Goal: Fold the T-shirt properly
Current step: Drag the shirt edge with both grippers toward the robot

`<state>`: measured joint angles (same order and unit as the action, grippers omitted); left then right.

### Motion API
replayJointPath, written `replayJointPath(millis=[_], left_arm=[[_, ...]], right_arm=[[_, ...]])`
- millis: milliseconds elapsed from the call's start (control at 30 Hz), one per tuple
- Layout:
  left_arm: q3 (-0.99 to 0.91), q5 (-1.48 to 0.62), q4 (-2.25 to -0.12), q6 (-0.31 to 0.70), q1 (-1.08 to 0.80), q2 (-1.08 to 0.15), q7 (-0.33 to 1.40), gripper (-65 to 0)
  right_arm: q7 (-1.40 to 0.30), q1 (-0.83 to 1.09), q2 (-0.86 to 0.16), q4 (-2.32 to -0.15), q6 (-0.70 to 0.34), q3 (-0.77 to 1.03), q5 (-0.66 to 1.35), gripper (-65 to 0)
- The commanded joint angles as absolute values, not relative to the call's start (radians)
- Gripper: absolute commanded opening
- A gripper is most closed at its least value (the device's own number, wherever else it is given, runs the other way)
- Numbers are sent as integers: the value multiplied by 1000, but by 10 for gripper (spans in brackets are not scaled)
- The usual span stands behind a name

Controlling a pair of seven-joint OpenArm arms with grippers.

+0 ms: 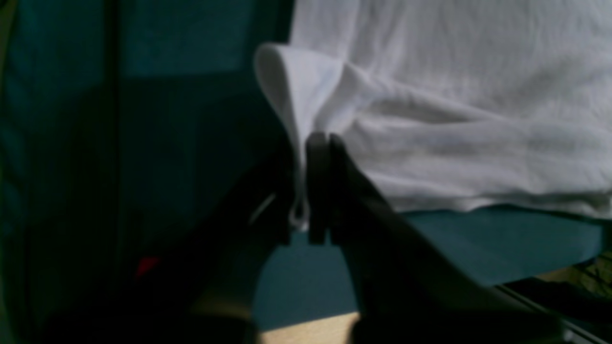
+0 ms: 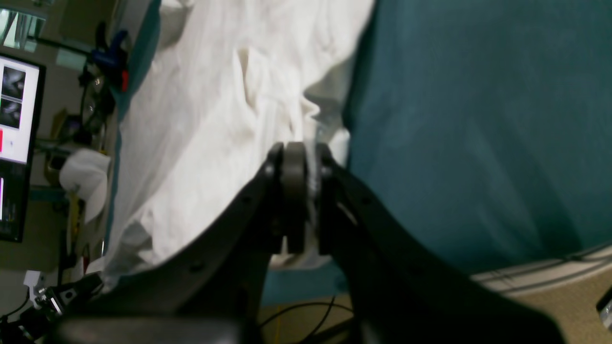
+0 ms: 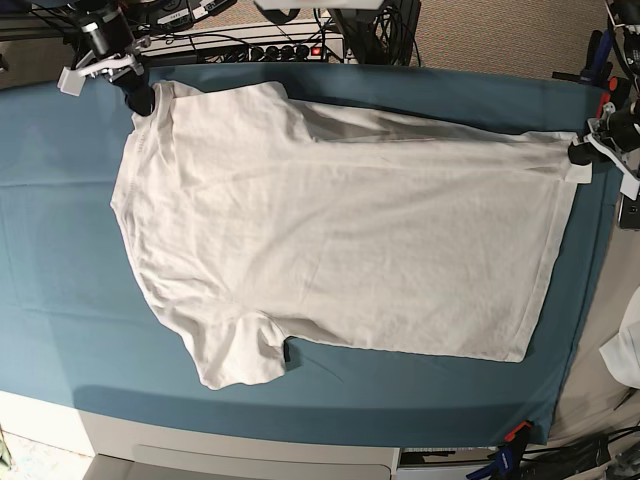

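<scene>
With my left gripper [image 1: 318,188] and right gripper [image 2: 300,198] each clamped on a far corner of the T-shirt [image 3: 340,240], spread flat across the teal cloth [image 3: 60,290], I judge the far side is already folded in, its edge needing an even pull.

Teal table cloth [image 3: 60,290]; monitor [image 2: 14,143] beyond edge.

base view overhead, far, whole T-shirt [image 3: 340,240], 2 wrist views close, opposite shirt corners

One T-shirt [image 3: 340,240], two claws, one table cloth [image 3: 60,290].
</scene>
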<state>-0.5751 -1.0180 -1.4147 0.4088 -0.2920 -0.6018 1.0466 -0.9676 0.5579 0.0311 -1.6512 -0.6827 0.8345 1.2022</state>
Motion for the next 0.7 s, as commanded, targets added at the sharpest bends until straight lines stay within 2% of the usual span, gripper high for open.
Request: replayJointPath(millis=[0,167,400,667], left_arm=[[-577,-1026,-1426,410,-302,-620,1068,-650],[-579,-1026,-1436,417,-347,-620,1075,-650],[-579,-1025,-1484,425,-396,-620,1082,-650],[-579,-1002,-1514,432,-405,-620,1089,-650]], right_arm=[[-958,570,19,-1669,-698,839,1219,-650],[-959,571,10,-1669,-698,839,1206,-650],[-962,571,-78,-1669,-698,839,1171,-650],[-962,580,-132,-1669,-698,839,1140,-650]])
